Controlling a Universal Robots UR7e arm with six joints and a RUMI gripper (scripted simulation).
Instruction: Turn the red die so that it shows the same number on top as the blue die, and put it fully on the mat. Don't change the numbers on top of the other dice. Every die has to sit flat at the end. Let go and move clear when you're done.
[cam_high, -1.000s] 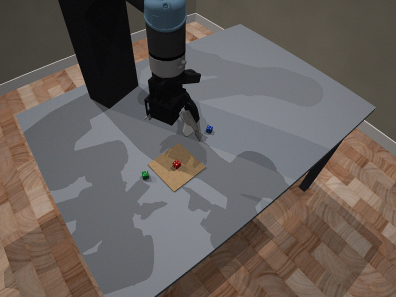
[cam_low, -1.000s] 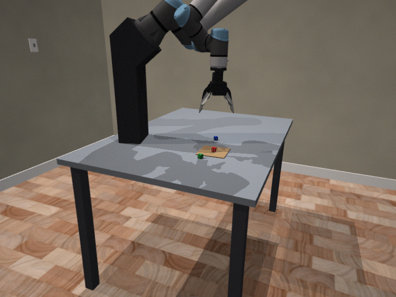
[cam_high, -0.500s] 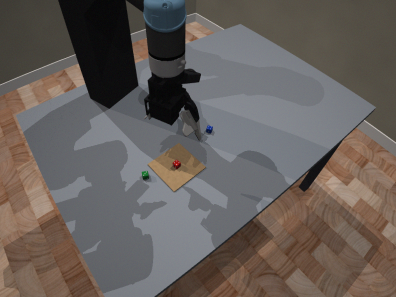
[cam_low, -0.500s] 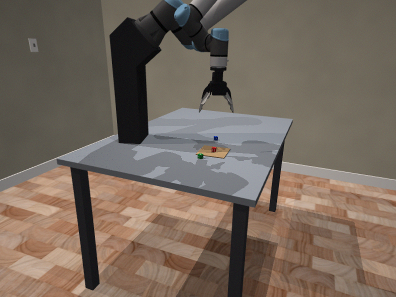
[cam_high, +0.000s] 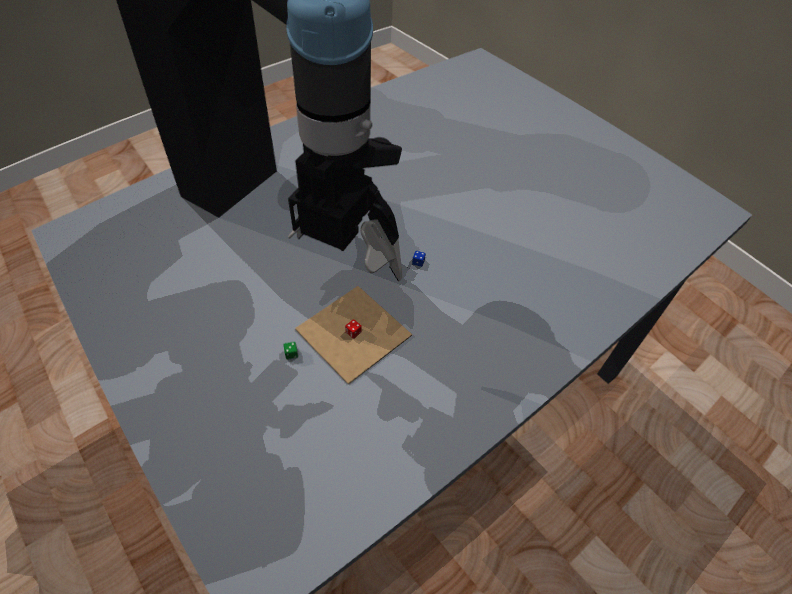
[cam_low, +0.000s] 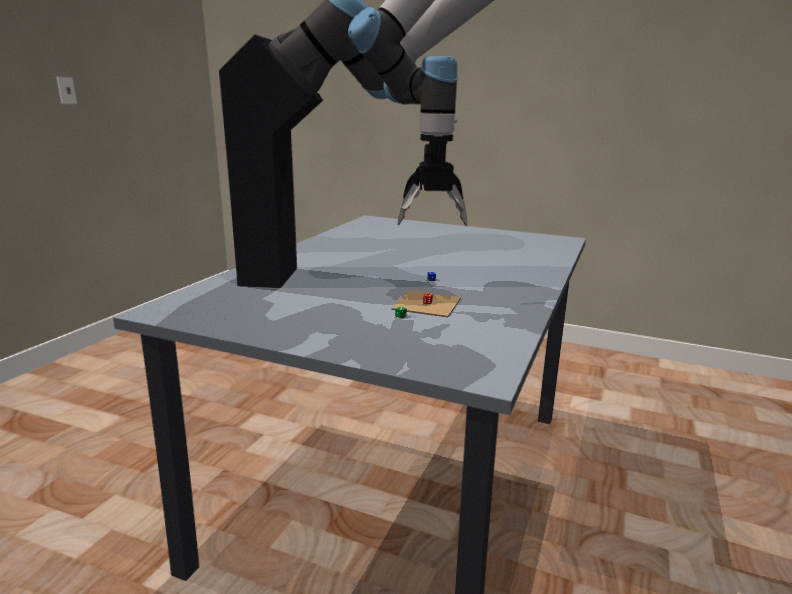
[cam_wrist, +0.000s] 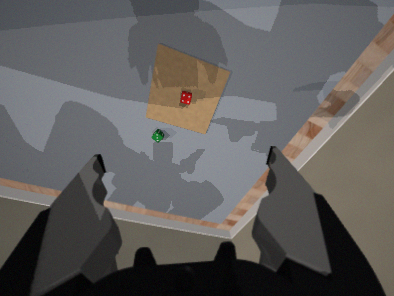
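- Most of the arm (cam_high: 332, 83) (cam_low: 438, 95) is cut off by the upper edge of the top view, and its upper links are also cropped in the exterior view.
- In the top view, one finger of the gripper (cam_high: 347, 257) (cam_low: 433, 223) (cam_wrist: 186, 152) is largely hidden by the gripper's own body; both are shown in the exterior and wrist views.
- The table (cam_high: 543, 255) (cam_low: 345, 255) (cam_wrist: 240, 175) is cropped at the bottom of the top view.
- The blue die (cam_high: 418, 258) (cam_low: 431, 276) is left outside the wrist view, and its pips are too small to be counted surely.
- The pips on the sides of the red die (cam_high: 353, 328) (cam_low: 427, 298) (cam_wrist: 186, 97) are hard to make out.
- On its upper face, four white pips seem to be shown.
- The red die is seated flat, fully on the tan mat (cam_high: 348, 364) (cam_low: 441, 310) (cam_wrist: 170, 65), near its middle, and is partly surrounded by shadow.
- The green die (cam_high: 290, 350) (cam_low: 401, 312) (cam_wrist: 158, 135) is set on the table just beside the mat, apart from it.
- The pincer is spread wide, with nothing held, and is raised well above the table, apart from all three dice.

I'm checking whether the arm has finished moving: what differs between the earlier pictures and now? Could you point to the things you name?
Nothing has visibly changed. The pincer (cam_high: 348, 258) (cam_low: 433, 223) (cam_wrist: 187, 151) is still open and raised; the red die (cam_high: 353, 328) (cam_low: 427, 298) (cam_wrist: 186, 98) stays on the mat (cam_high: 348, 370) (cam_low: 447, 310) (cam_wrist: 200, 125), and the blue die (cam_high: 418, 258) (cam_low: 431, 276) and green die (cam_high: 290, 350) (cam_low: 400, 312) (cam_wrist: 158, 135) stay beside it, off the mat.
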